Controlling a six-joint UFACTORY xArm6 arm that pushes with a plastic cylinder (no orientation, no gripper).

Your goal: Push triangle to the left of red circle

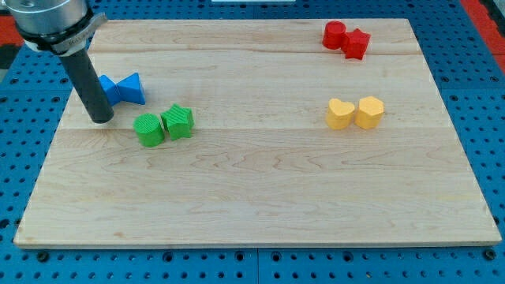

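A blue triangle (131, 88) lies at the board's upper left, touching a second blue block (108, 87) on its left. My tip (101, 118) rests on the board just below and left of these blue blocks, the rod partly hiding the left one. The red circle (334, 35) sits at the view's top right, touching a red star-like block (357, 42) on its right. The triangle is far to the left of the red circle.
A green circle (148, 130) and a green star-like block (178, 121) sit together just right of my tip. A yellow heart (340, 113) and a yellow hexagon-like block (369, 112) sit at the right. The wooden board (252, 197) lies on a blue pegboard.
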